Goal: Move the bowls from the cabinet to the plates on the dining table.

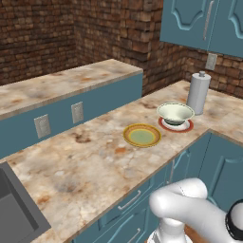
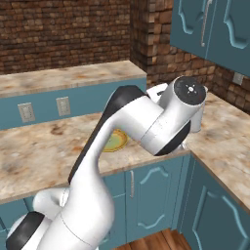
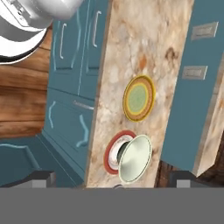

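A glossy pale yellow-green bowl (image 1: 175, 112) stands upright on the red-rimmed plate (image 1: 189, 126) on the dining table (image 1: 95, 161). Just left of it lies the yellow-orange-rimmed plate (image 1: 142, 135), bare. The hand view looks down on the same bowl (image 3: 135, 158), red-rimmed plate (image 3: 110, 154) and yellow-rimmed plate (image 3: 139, 98). My gripper (image 3: 113, 180) hangs off to the side of the bowl, open, its dark fingertips (image 3: 41, 177) set wide apart with nothing between them. The teal cabinet (image 1: 190, 21) hangs on the wall at upper right, its doors closed. In the right base view my arm covers most of the yellow-rimmed plate (image 2: 117, 141).
A grey-white upright cylinder (image 1: 198, 93) stands on the counter just behind the bowl. A dark sink (image 1: 16, 213) lies at the lower left. A raised teal ledge with wall sockets (image 1: 76, 112) runs along the far side. Low teal units (image 1: 137, 209) line the front.
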{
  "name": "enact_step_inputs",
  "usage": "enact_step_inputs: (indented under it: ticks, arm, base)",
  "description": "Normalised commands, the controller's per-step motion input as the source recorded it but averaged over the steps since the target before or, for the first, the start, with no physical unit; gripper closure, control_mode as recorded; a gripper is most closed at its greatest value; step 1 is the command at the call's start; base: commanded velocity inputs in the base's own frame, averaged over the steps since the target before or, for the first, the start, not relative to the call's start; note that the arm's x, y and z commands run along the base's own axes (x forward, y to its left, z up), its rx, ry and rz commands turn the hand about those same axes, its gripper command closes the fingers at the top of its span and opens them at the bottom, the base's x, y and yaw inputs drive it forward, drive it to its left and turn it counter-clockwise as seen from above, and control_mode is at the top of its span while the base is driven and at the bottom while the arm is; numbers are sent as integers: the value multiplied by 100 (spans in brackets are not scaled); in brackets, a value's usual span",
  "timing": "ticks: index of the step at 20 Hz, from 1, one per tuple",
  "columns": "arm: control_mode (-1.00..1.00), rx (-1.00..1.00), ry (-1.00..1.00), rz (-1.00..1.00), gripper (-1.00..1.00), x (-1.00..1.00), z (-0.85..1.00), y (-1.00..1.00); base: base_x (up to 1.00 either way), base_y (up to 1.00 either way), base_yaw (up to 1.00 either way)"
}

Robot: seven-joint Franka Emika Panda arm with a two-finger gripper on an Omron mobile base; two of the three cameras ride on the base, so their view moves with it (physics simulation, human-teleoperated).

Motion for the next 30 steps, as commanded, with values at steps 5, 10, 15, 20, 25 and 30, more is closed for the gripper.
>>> enact_step_inputs:
  ticks: [5, 10, 15, 20, 25, 30]
  arm:
    - [-100, 0, -4, 7, -100, -51, 33, 42]
    - [-100, -1, -2, 5, -100, -43, 31, 38]
    - [-100, -6, -1, 5, -100, -37, 20, 38]
    - [-100, -8, 0, 7, -100, -34, 10, 50]
    - [-100, -8, 0, 8, -100, -32, 7, 49]
    - [-100, -8, 0, 10, -100, -34, 9, 44]
  base:
    - [0, 0, 0]
    - [0, 0, 0]
    - [0, 0, 0]
    - [0, 0, 0]
    - [0, 0, 0]
    - [0, 0, 0]
